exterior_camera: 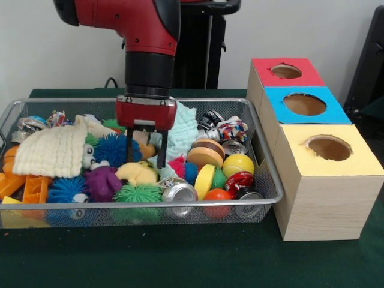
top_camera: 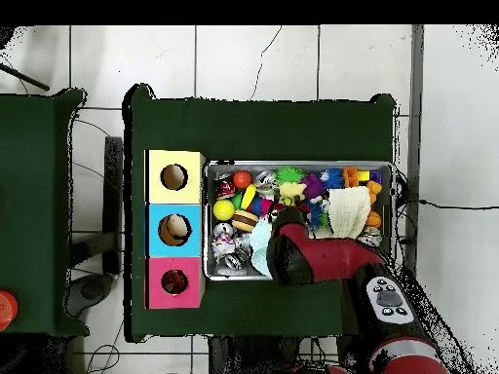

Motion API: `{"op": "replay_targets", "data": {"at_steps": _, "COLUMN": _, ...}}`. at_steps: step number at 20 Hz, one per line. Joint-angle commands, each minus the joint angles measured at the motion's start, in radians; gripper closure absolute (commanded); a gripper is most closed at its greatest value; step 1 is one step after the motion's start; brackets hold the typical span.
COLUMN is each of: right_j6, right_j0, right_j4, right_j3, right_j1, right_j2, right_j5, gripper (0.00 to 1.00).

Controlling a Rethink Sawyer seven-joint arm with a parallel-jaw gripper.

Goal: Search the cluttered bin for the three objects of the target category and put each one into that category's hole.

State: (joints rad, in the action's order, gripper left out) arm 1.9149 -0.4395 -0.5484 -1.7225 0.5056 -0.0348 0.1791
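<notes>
Over the middle of the wire bin [exterior_camera: 264,180], the gripper [exterior_camera: 146,147] hangs with its two fingers spread apart and empty, tips down among a yellow plush toy [exterior_camera: 137,173], a blue spiky ball [exterior_camera: 114,149] and a pale mint cloth [exterior_camera: 183,133]. Crushed cans [exterior_camera: 179,193] lie near the bin's front. Beside the bin stand three boxes with holes: red [exterior_camera: 282,72], blue [exterior_camera: 305,105], yellow [exterior_camera: 329,149].

Toys, cans and cloths crowd the wire bin [exterior_camera: 267,174] from edge to edge, leaving no bare floor. The counter [exterior_camera: 180,258] along its front edge lies open. The three box holes [exterior_camera: 305,104] are unobstructed from above.
</notes>
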Motion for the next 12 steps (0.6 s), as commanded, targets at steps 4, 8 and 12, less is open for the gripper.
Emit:
{"op": "replay_targets", "data": {"at_steps": 4, "right_j6": -0.003, "right_j0": -0.064, "right_j4": -0.125, "right_j3": 0.127, "right_j1": -0.041, "right_j2": -0.003, "right_j5": -0.012, "gripper": 0.0}}
{"op": "replay_targets", "data": {"at_steps": 8, "right_j6": 0.007, "right_j0": -0.081, "right_j4": -0.153, "right_j3": 0.148, "right_j1": -0.054, "right_j2": -0.012, "right_j5": -0.008, "gripper": 0.0}}
{"op": "replay_targets", "data": {"at_steps": 12, "right_j6": 0.016, "right_j0": -0.094, "right_j4": -0.183, "right_j3": 0.169, "right_j1": -0.075, "right_j2": -0.023, "right_j5": 0.013, "gripper": 0.0}}
